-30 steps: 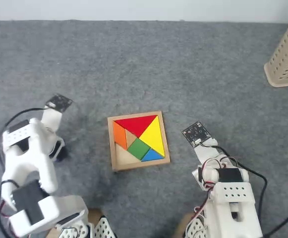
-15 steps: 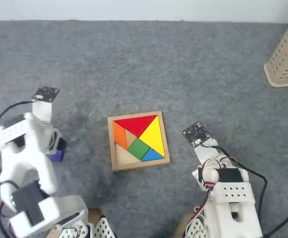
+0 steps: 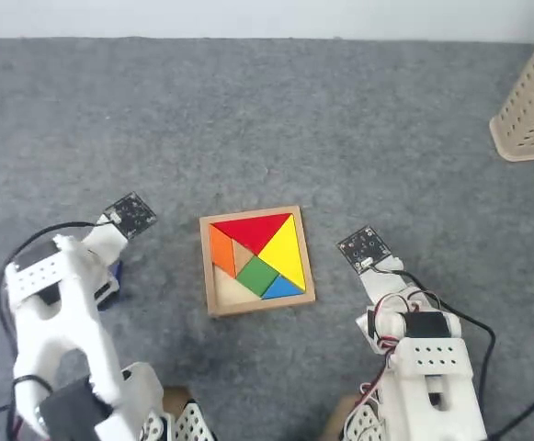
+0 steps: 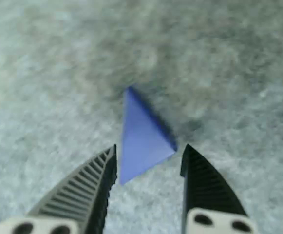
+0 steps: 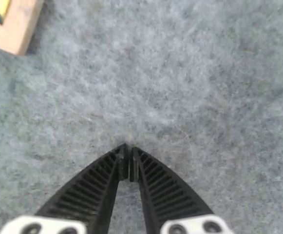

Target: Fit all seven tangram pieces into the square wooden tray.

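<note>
Grey felt table: left claw has swung back over the small blue wooden triangle, prongs apart, straddling it. Grasp looks next; square wooden tray keeps a gap. Right claw together, idle.

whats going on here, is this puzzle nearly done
Nearly. The tray holds most of the pieces, with a bare gap in its near-left corner. A blue triangle lies on the carpet left of the tray. The left gripper is open over it, a finger on each side. The right gripper is shut over carpet.
</note>
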`<action>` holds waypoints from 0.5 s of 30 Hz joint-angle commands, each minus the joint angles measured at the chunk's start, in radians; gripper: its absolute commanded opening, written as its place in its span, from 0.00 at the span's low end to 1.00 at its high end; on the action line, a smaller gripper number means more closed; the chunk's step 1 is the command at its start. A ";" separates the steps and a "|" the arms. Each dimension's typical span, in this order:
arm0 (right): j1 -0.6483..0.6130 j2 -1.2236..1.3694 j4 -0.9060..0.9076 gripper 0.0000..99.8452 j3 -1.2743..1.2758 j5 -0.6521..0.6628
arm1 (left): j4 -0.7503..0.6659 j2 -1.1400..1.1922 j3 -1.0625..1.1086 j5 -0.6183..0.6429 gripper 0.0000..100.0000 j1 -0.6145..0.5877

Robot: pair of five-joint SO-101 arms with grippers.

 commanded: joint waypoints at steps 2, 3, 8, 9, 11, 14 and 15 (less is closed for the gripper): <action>0.012 -0.024 -0.018 0.01 -0.005 0.017 | -0.055 0.035 -0.002 -0.011 0.21 0.011; 0.012 -0.024 -0.018 0.01 -0.005 0.017 | -0.069 0.054 -0.005 -0.009 0.21 0.011; 0.012 -0.024 -0.018 0.01 -0.005 0.017 | -0.115 0.152 -0.005 -0.009 0.20 0.014; 0.012 -0.024 -0.018 0.01 -0.005 0.017 | -0.115 0.170 -0.005 -0.009 0.20 0.015; 0.012 -0.024 -0.018 0.01 -0.005 0.017 | -0.117 0.198 -0.005 -0.009 0.20 0.015; 0.012 -0.024 -0.018 0.01 -0.005 0.017 | -0.114 0.207 -0.008 -0.008 0.20 0.009; 0.012 -0.024 -0.018 0.01 -0.005 0.017 | -0.109 0.207 -0.008 -0.008 0.19 0.009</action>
